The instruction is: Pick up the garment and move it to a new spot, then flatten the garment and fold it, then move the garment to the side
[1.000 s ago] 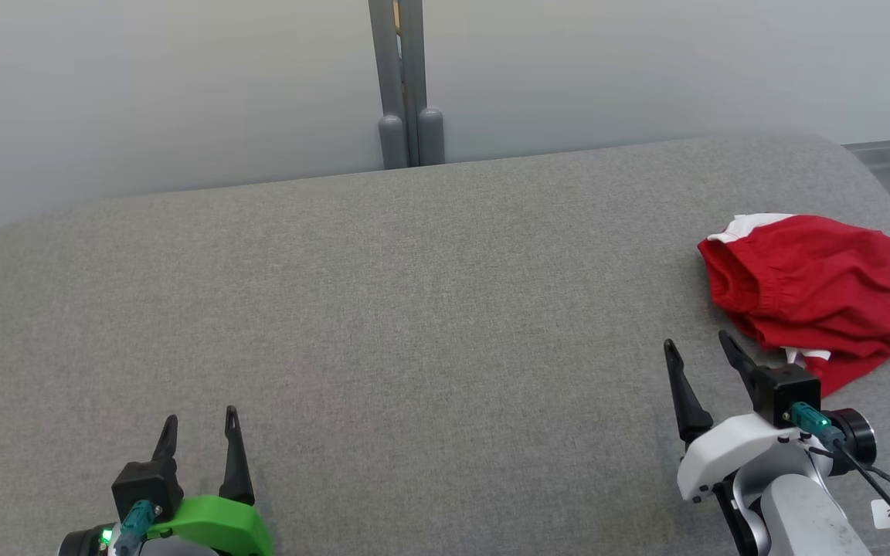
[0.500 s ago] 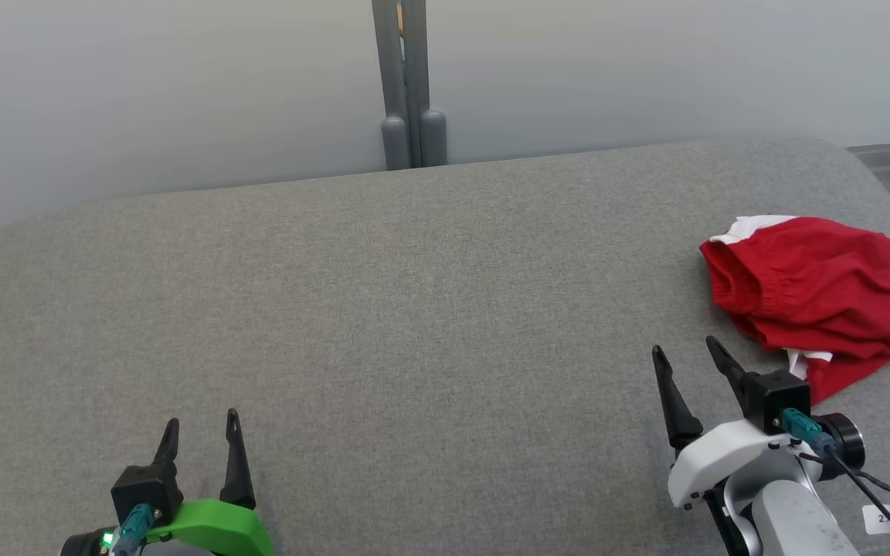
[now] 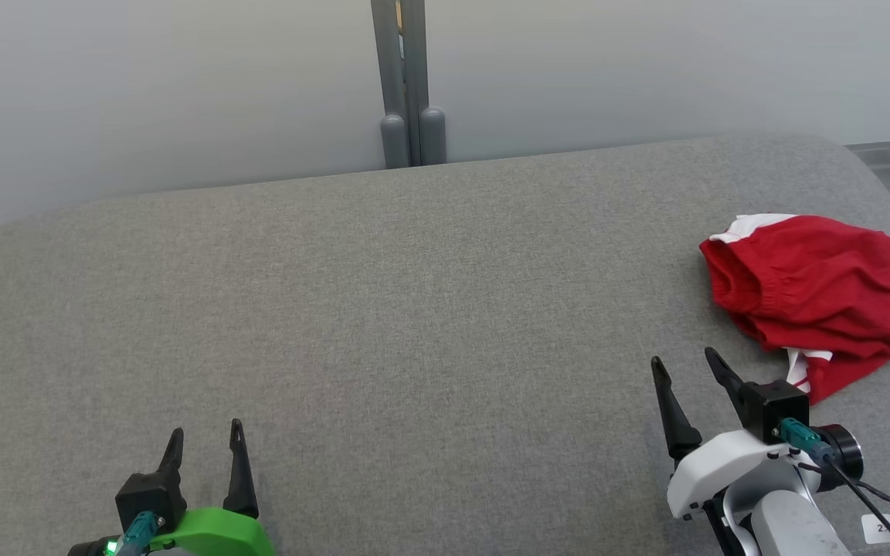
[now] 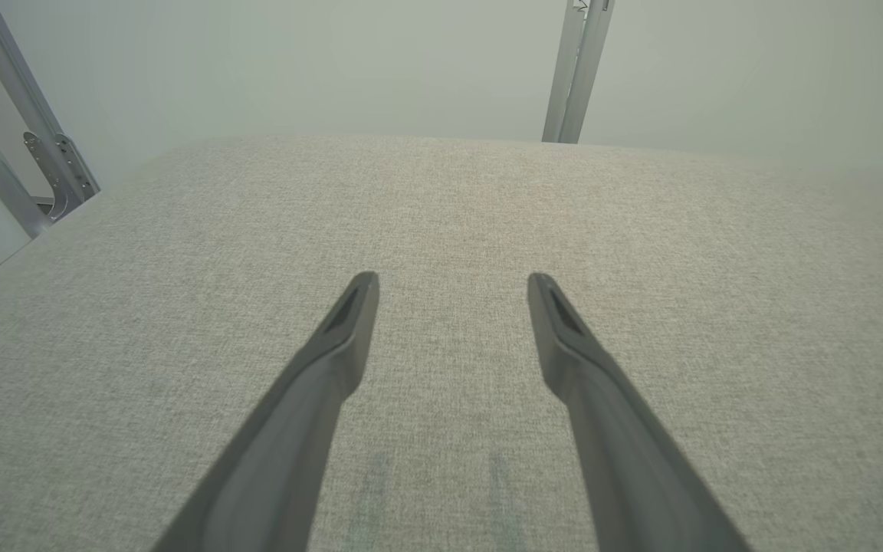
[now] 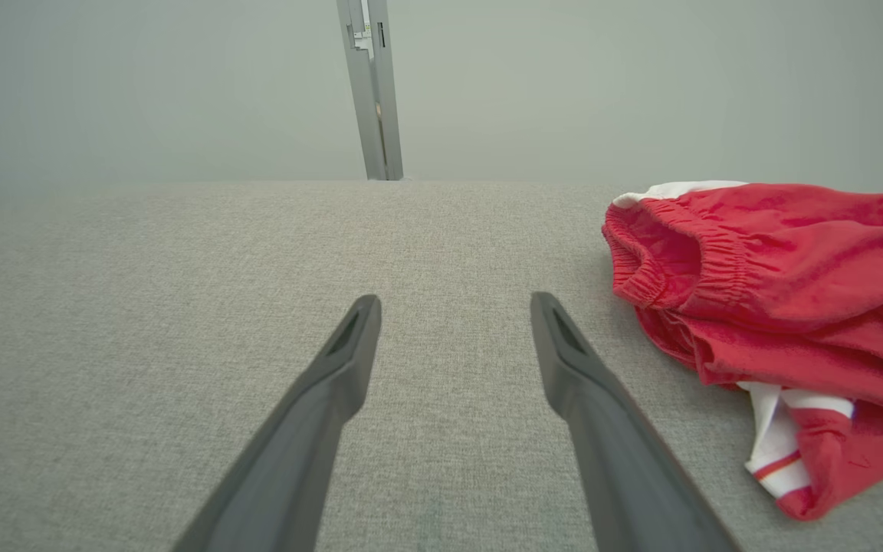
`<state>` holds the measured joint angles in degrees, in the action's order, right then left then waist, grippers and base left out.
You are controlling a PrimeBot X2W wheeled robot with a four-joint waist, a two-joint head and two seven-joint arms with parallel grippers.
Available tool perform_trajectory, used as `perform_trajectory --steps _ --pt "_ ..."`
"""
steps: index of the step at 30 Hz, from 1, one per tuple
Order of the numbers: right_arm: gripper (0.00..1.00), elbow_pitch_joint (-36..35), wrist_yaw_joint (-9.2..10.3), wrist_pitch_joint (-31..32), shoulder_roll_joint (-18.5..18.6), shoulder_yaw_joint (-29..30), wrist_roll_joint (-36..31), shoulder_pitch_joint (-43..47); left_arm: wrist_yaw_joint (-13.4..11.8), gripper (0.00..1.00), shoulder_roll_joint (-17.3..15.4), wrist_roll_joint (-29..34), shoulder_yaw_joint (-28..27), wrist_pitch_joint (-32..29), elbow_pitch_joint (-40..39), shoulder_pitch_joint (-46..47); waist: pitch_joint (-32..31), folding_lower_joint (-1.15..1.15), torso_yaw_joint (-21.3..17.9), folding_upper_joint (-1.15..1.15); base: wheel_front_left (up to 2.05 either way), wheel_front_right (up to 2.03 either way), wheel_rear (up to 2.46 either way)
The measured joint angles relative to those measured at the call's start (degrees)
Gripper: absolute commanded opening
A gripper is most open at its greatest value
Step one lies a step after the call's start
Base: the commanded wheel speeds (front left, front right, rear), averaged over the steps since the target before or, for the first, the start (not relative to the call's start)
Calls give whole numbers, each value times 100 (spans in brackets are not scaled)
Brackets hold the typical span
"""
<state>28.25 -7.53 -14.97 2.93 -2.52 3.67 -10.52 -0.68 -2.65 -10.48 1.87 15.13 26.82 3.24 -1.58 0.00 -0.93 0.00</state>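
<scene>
A grey cloth-covered tabletop (image 3: 414, 309) carries the garment (image 3: 816, 293), a crumpled red heap with a gathered elastic band facing left and white trim at its far corner. The garment lies at the tabletop's right side, near the rounded far-right corner. Beyond the garment and well to its left, a grey post (image 3: 408, 85) rises against a pale wall (image 3: 144, 93) just past the tabletop's far edge. In my left wrist view a metal bracket (image 4: 58, 165) hangs off the tabletop's corner, on the side away from the garment.

My right gripper (image 3: 683, 357) sits just beside the garment, to the left of its near edge, fingers spread wide and pointing past the elastic band. It grips nothing and is apart from the red cloth. My left gripper (image 3: 207, 428) is well apart from the garment, far to its left and nearer to me, fingers likewise spread wide over bare grey cloth with nothing between them.

The garment's right edge runs out of my head view, so I cannot see its full outline. A white flap with a red stripe pokes out under its near edge, partly behind my right wrist. A small label on my right forearm is too small to read.
</scene>
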Motion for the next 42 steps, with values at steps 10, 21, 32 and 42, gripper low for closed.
perform_trajectory --steps 10,21,32,42 --pt "100 -13 0 0 1 5 1 -5 20 100 0 0 -16 0 -1 1 27 0 9 0 0 0 0" --pt "0 250 0 112 -46 34 216 232 75 0 31 -186 -35 -105 286 -102 45 0 13 0 0 0 0" --pt "0 62 0 398 -45 180 1384 228 169 0 31 -1271 -120 -350 104 -91 56 0 20 0 0 0 0" --pt "0 -124 0 654 -44 291 2426 229 257 0 29 -2248 -180 -573 -76 -69 67 0 26 0 0 0 0"
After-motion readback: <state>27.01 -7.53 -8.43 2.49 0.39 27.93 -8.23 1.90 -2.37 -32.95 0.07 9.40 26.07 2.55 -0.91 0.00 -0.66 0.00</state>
